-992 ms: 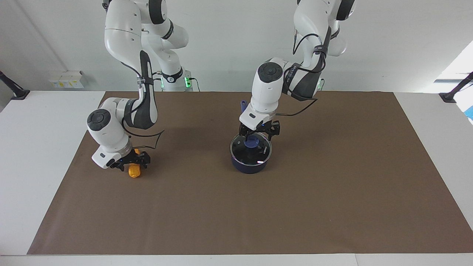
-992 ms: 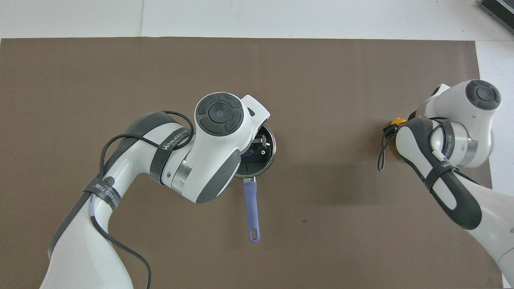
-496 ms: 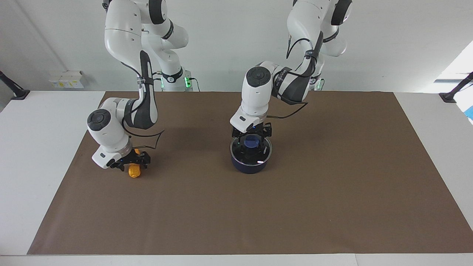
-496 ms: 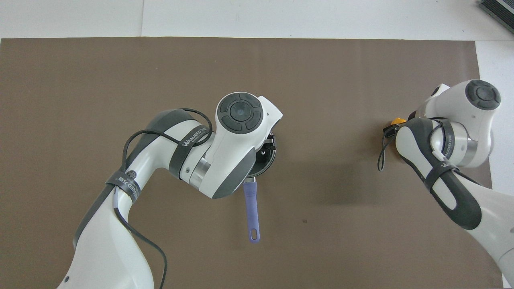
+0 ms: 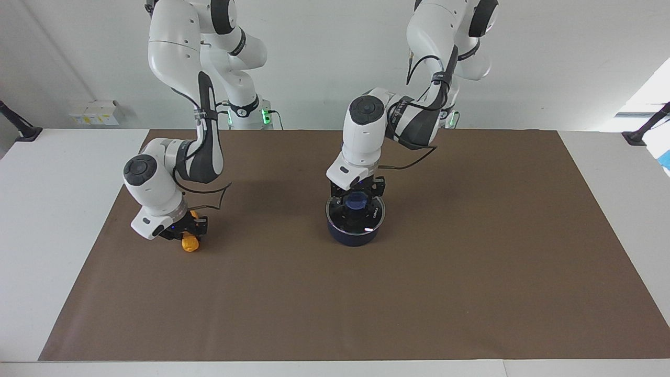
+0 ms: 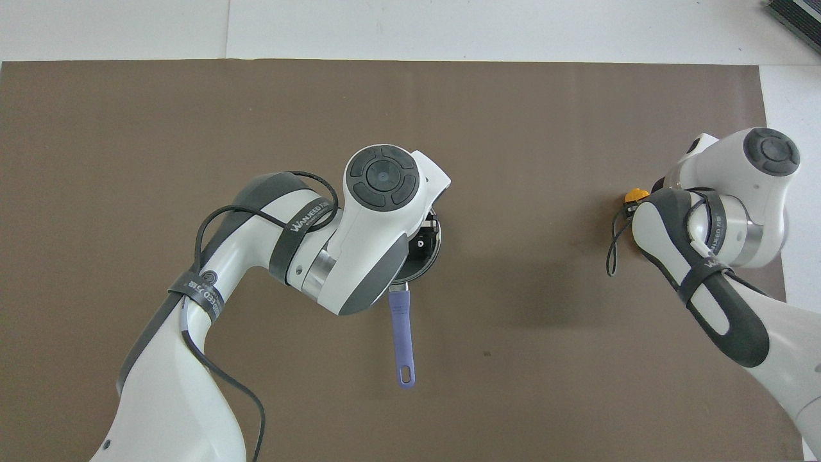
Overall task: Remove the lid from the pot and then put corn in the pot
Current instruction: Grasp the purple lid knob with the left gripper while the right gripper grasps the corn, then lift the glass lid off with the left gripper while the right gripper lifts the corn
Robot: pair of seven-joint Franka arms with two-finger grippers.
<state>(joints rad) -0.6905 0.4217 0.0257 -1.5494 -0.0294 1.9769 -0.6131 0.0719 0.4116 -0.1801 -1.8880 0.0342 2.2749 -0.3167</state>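
The pot (image 5: 354, 233) stands mid-counter (image 5: 471, 262) with the lid (image 5: 366, 219) on it, its handle (image 6: 402, 337) pointing toward the robots. The left hand (image 5: 356, 195) is down on the lid, closing around the blue knob (image 5: 357, 200). Toward the right arm's end, the right hand (image 5: 187, 232) grasps the corn (image 5: 189, 243), which lies on the counter.

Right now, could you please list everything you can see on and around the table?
pot: one, navy, mid-mat, handle pointing toward the robots.
lid: one, clear glass, blue knob, on the pot.
corn: one, orange-yellow, on the mat toward the right arm's end.
mat: one, brown, covering the table.
table: one, white.
left gripper: one, black, closing on the knob.
right gripper: one, black, shut on the corn.
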